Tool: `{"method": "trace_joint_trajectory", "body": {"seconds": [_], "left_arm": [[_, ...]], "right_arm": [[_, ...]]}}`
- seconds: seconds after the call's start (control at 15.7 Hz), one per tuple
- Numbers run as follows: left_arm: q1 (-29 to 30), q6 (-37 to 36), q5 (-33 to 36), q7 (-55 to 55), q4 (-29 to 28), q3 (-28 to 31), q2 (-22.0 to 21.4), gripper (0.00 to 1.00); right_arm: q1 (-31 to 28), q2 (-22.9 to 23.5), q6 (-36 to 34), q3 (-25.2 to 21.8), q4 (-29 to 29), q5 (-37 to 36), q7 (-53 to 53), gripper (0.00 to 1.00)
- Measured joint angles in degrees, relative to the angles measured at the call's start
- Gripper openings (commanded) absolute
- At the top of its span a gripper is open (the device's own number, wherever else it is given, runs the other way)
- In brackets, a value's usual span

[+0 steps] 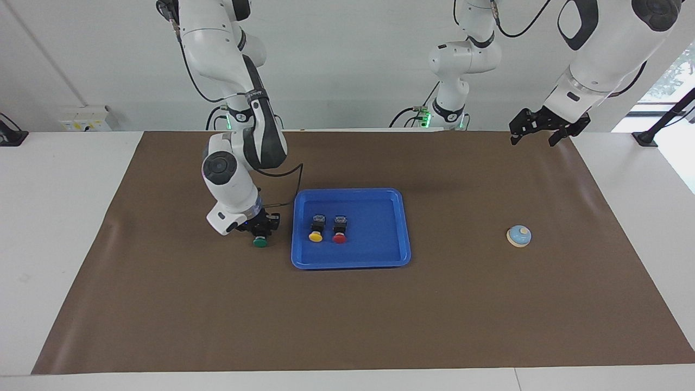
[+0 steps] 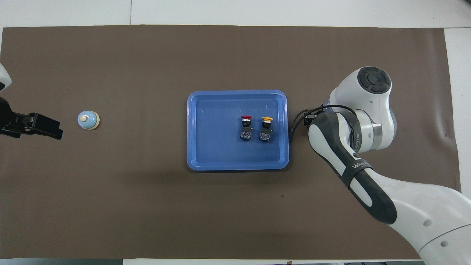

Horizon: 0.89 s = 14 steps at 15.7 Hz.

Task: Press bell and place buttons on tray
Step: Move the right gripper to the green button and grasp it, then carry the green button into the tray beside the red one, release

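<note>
The blue tray (image 1: 404, 228) (image 2: 191, 129) lies mid-table. In it lie the yellow button (image 1: 315, 232) (image 2: 266, 127) and the red button (image 1: 339, 233) (image 2: 246, 127), side by side. Beside the tray, toward the right arm's end, my right gripper (image 1: 261, 232) is shut on the black body of the green button (image 1: 260, 243), low at the mat. From overhead, the right arm hides both. The bell (image 1: 519, 235) (image 2: 88, 120) stands alone toward the left arm's end. My left gripper (image 1: 533, 139) (image 2: 55, 128) waits open, raised over the mat's edge.
A brown mat (image 1: 347, 315) covers the table. The right arm's elbow and forearm (image 2: 353, 154) hang over the mat beside the tray. A black cable (image 1: 288, 184) loops from the right wrist close to the tray's corner.
</note>
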Motion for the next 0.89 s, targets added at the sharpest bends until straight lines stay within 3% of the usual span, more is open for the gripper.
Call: {"method": "trace_joint_trajectory", "body": {"seconds": [0.13, 0.38, 0.7, 0.89], "left_arm": [[0.0, 0.0, 0.0, 0.0, 0.0, 0.0, 0.0, 1.00], [0.0, 0.0, 0.0, 0.0, 0.0, 0.0, 0.0, 1.00], [0.0, 0.0, 0.0, 0.0, 0.0, 0.0, 0.0, 1.00], [0.0, 0.0, 0.0, 0.0, 0.0, 0.0, 0.0, 1.00]], "right_arm": [[1.4, -0.1, -4.9, 0.1, 5.1, 0.0, 0.9, 0.00], [5.3, 2.0, -17.2, 0.3, 21.5, 0.1, 9.4, 0.00], [15.3, 10.2, -17.8, 0.6, 30.3, 0.1, 23.5, 0.00], [19.6, 15.2, -14.4, 0.6, 32.8, 0.5, 27.6, 0.00]]}}
